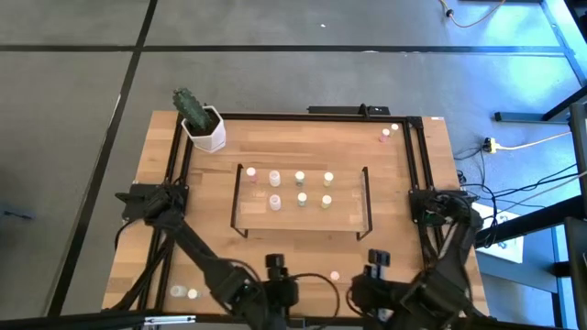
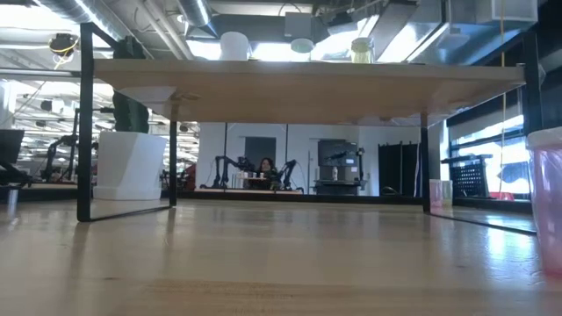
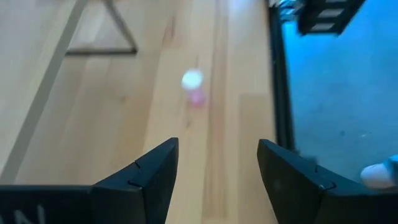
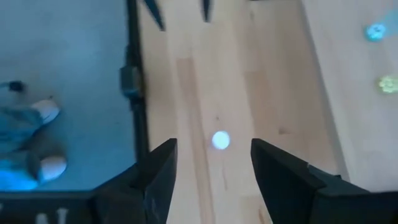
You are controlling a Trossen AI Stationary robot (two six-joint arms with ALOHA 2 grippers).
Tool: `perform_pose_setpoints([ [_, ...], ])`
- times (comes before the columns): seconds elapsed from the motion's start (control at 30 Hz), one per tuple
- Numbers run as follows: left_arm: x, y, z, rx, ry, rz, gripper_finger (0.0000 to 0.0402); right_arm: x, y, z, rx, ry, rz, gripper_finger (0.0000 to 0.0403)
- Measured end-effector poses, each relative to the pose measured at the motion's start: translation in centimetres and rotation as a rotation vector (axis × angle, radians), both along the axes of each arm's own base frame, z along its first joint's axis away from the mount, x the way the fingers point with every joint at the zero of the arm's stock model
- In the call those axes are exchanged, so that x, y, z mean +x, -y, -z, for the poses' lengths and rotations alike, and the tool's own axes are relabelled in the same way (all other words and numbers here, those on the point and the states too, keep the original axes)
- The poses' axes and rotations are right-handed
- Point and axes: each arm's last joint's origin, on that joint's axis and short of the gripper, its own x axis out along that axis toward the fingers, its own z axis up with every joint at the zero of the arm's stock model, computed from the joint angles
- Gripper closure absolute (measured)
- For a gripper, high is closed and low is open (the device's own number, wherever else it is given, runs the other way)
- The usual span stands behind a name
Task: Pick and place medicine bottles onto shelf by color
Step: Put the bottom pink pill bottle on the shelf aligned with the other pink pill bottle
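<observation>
Both tools move, part open, at the bench's near edge.
From above we see seven bottles (image 1: 300,188) on the shelf (image 1: 303,223); the left tool (image 3: 216,171) faces a pink bottle (image 3: 194,87) (untouched), the right tool (image 4: 211,168) a pale cap (image 4: 220,140); both hold nothing.

tabletop (image 1: 293,247): smooth pale wood | shelf (image 1: 303,218): wood, blk metal frames

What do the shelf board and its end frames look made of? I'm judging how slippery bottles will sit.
The shelf board looks like light wood, matte, with faint grain. Its end frames look like thin black metal rod, though paint hides the material.
</observation>
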Motion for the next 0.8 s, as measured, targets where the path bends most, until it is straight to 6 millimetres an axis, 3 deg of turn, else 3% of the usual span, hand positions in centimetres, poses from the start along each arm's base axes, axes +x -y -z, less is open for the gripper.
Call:
perform_pose_setpoints([
  [0.3, 3.2, -1.1, -0.9, -0.039, 0.148, 0.052, 0.0189, -3.2, -1.8, -0.6, -0.073, 0.010, -0.225, 0.0196],
  [0.8, 6.3, -0.2, 3.7, -0.057, 0.179, 0.025, 0.0189, -3.6, -2.0, -0.7, -0.115, 0.009, -0.306, 0.0196],
])
